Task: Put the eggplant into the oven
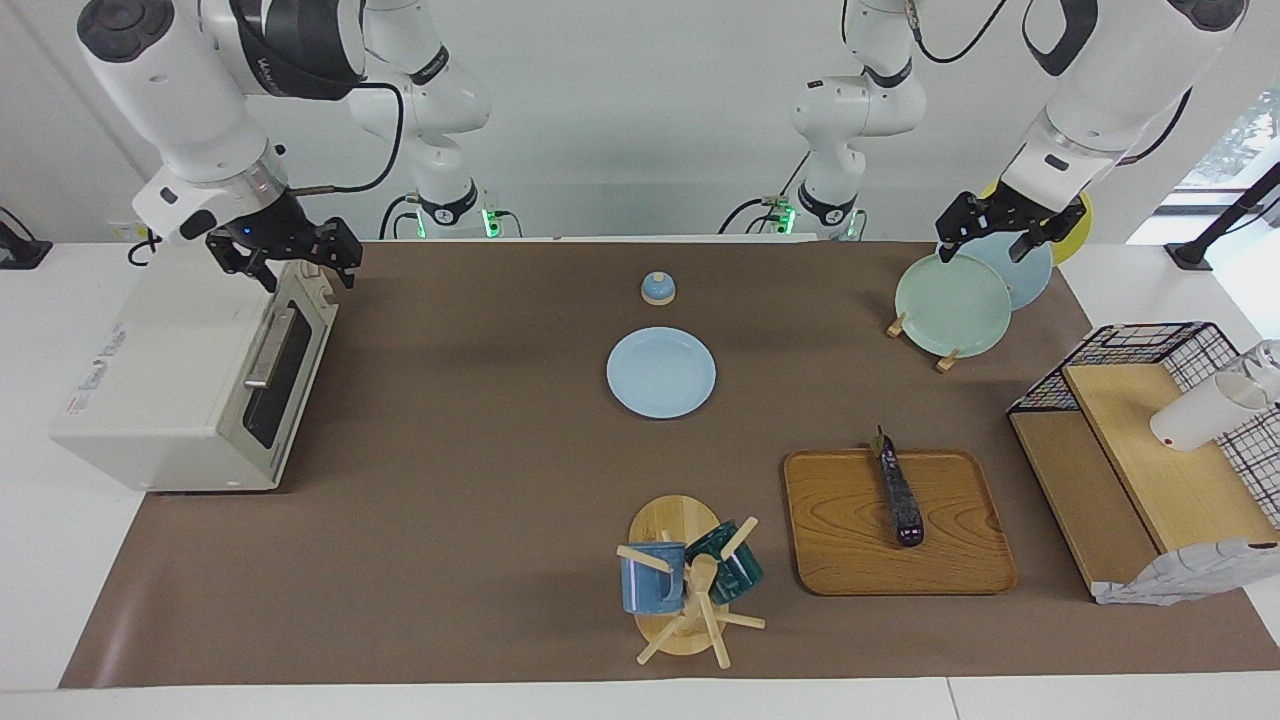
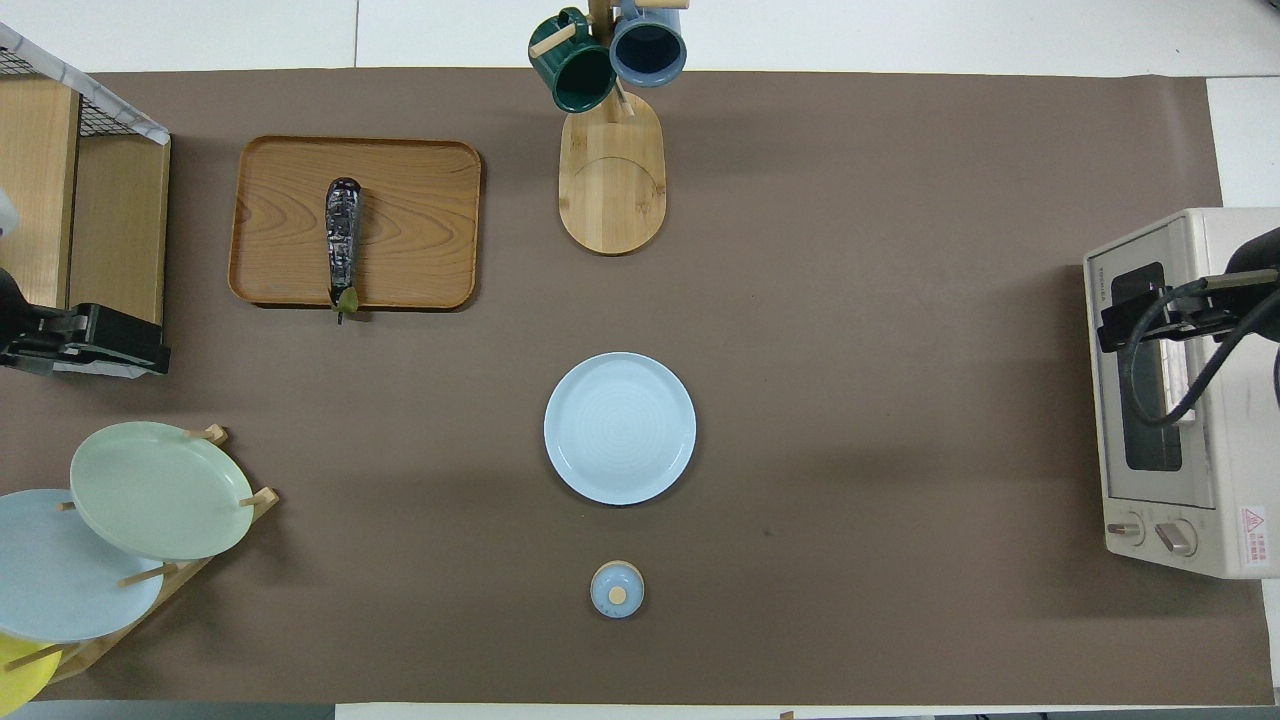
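The eggplant [image 1: 900,495] lies crosswise on a wooden tray [image 1: 850,560], its stem end toward the robots; it also shows in the overhead view [image 2: 343,240]. The cream-white oven [image 1: 170,400] stands at the right arm's end of the table with its door shut; it also shows in the overhead view [image 2: 1225,400]. My right gripper [image 1: 305,270] is open and empty, over the oven's top front edge, just above the door handle [image 1: 270,350]. My left gripper [image 1: 985,245] is open and empty, up between the plate rack and the wire shelf.
A light blue plate [image 1: 661,372] and a small blue lid [image 1: 658,289] sit mid-table. A mug tree [image 1: 690,590] with two mugs stands beside the tray. A plate rack [image 1: 950,305] and a wire shelf [image 1: 1150,450] with a white cup stand at the left arm's end.
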